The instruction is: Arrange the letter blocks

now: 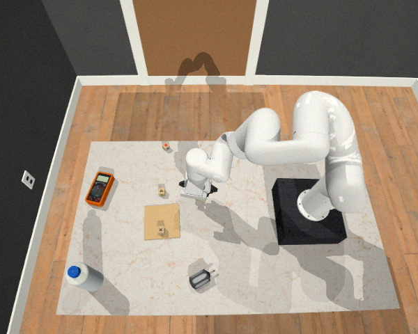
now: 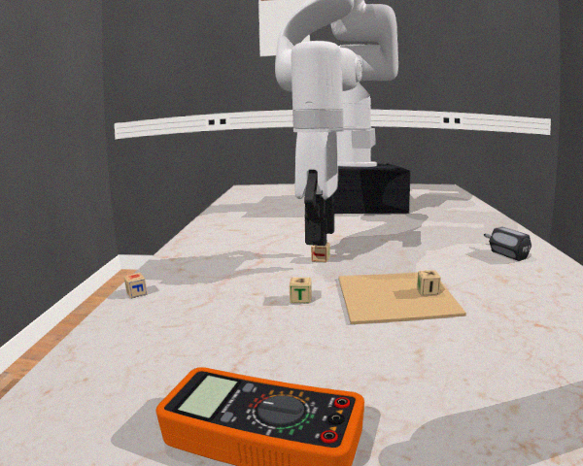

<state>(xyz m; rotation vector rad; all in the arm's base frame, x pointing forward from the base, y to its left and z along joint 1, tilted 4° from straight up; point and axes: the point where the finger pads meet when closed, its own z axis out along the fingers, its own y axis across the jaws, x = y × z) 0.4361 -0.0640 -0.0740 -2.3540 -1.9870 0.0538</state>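
Note:
My gripper is open and points straight down. Its fingertips are just above a wooden block with a red mark on its side; in the top view my wrist hides this block. A tan mat lies on the marble top. One block, with an I on its side, stands on the mat. A block with a green T on its side stands off the mat beside it. A block with a blue F on its side stands far off near the table edge.
An orange multimeter lies at one side of the table. A white bottle with a blue cap lies near a corner. A dark plug adapter lies beyond the mat. My black base stands on the table.

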